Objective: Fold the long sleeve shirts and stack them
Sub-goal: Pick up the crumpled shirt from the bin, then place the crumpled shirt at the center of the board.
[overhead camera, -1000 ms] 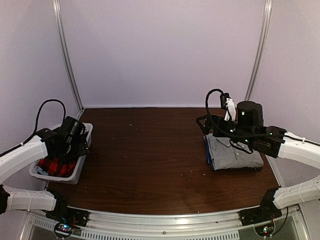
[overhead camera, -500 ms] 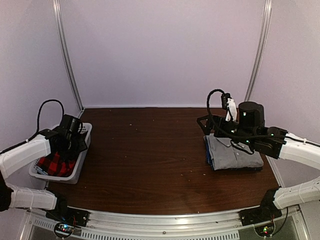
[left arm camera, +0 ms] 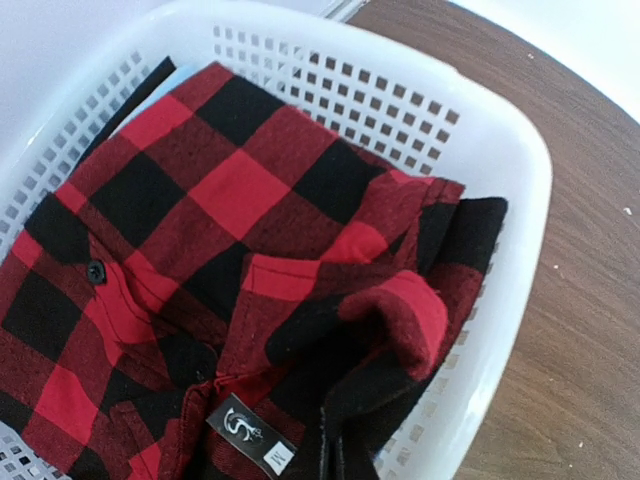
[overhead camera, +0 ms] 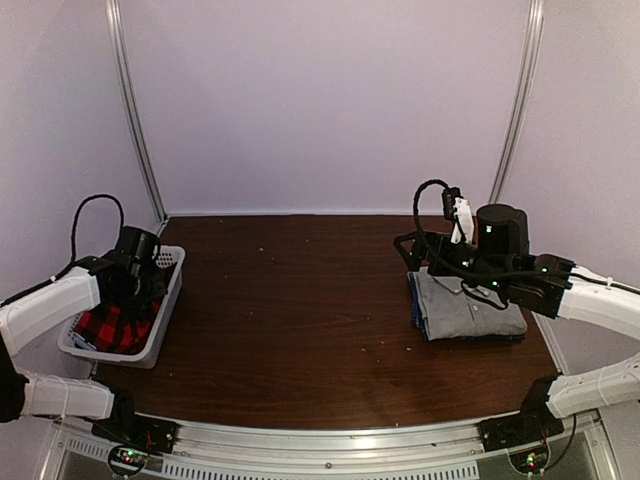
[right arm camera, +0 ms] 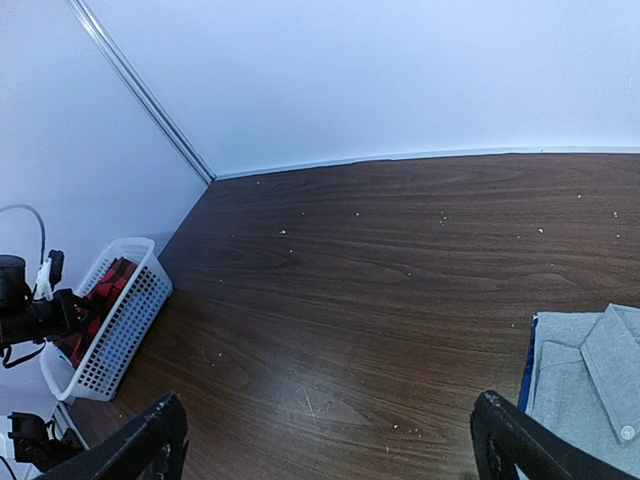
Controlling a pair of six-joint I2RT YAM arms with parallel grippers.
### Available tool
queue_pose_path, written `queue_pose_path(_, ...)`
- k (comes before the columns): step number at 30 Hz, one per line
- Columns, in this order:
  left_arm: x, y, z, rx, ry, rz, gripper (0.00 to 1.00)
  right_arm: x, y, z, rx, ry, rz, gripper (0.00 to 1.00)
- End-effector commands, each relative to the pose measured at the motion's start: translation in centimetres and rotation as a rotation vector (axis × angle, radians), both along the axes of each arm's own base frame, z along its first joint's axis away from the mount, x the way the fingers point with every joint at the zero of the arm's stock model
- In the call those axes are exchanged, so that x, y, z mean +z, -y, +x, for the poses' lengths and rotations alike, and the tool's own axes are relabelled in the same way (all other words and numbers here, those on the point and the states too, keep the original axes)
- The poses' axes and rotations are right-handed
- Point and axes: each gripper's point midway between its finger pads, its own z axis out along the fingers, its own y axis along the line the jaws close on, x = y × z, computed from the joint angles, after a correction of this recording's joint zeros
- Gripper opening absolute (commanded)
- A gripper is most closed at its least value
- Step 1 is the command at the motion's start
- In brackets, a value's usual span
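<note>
Red-and-black flannel shirt [left arm camera: 230, 230] lies crumpled in the white plastic basket [left arm camera: 500, 170] at the left edge of the table [overhead camera: 300, 300]. The left gripper [overhead camera: 133, 297] is down in the basket with its jaws closed. Its fingertips show at the bottom edge of the wrist view, and a ridge of cloth rises toward them, so I take it a fold near the collar label [left arm camera: 250, 432] is pinched. The grey button-up shirt [overhead camera: 465, 308] lies folded near the right edge. The right gripper [right arm camera: 335, 445] hovers at its far side, spread wide and holding nothing. To do this well, I'd lift straight up and slowly until the hem is over the rim, since a sleeve could snag the mesh and drag the basket. Then I'd carry the flannel toward the middle of the table for spreading.
</note>
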Motion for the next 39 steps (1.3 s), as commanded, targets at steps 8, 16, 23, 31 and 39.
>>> queue_pose_path(8,17.9,8.8,4.8,-0.565,0.401,-0.074,0.00,0.7,-0.6,0.0,0.025,0.019,0.016,1.00)
queue_pose_path(16,32.2,22.9,1.0,-1.045,0.689,-0.203,0.00,1.4,-1.4,0.4,0.037,0.032,0.032,1.00)
queue_pose_path(23,42.0,34.8,-5.6,-1.389,0.896,-0.322,0.00,2.5,-1.5,0.5,0.040,0.055,0.051,1.00)
queue_pose_path(31,47.6,40.2,-10.6,-1.571,1.041,-0.432,0.00,3.4,-0.8,0.2,0.026,0.081,0.063,1.00)
queue_pose_path(39,43.0,36.1,-4.5,-1.363,0.990,-0.357,0.00,3.0,-0.5,-0.1,0.022,0.078,0.060,1.00)
